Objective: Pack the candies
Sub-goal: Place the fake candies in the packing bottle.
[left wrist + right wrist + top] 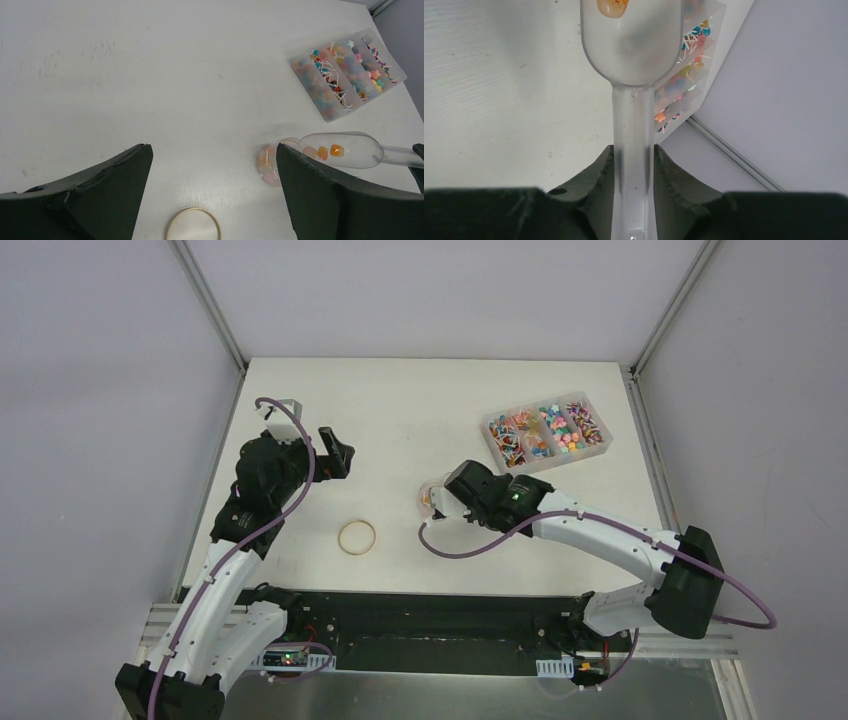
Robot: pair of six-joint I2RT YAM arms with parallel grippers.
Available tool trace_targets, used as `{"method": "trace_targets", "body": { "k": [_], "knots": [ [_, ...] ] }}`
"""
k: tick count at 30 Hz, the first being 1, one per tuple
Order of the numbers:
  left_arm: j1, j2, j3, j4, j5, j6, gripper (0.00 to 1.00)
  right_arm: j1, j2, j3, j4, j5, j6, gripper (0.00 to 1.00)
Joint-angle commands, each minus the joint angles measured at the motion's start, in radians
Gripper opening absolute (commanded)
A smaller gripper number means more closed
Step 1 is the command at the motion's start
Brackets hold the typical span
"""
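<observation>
The candies (545, 430) fill a clear divided box at the back right, also seen in the left wrist view as candies (345, 75). My right gripper (634, 150) is shut on the handle of a clear plastic scoop (631, 50). An orange candy (614, 7) lies near the scoop's front end. In the left wrist view the scoop (350, 149) holds three pink and orange candies (327, 151), and its mouth sits at a small clear container (269, 162) with a few candies inside. My left gripper (212, 147) hangs open above the table, left of that container, holding nothing.
A tan rubber-band ring (357, 537) lies on the white table (420, 410) between the two arms, just below the left gripper (335, 453). The right gripper (450, 502) is near the table's middle. Grey walls and a metal frame edge the table.
</observation>
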Motion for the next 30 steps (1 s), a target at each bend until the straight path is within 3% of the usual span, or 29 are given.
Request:
{"method": "trace_targets", "body": {
  "k": [1, 18, 30],
  "knots": [
    [0.001, -0.018, -0.012, 0.032, 0.014, 0.012, 0.99, 0.023, 0.005, 0.057, -0.01, 0.067, -0.011, 0.0],
    [0.0, -0.009, -0.01, 0.031, 0.024, 0.012, 0.99, 0.036, 0.004, 0.099, -0.047, 0.109, 0.019, 0.0],
    [0.0, 0.012, -0.008, 0.058, 0.148, -0.017, 0.94, 0.03, -0.015, 0.253, -0.071, -0.228, 0.214, 0.0]
  ]
}}
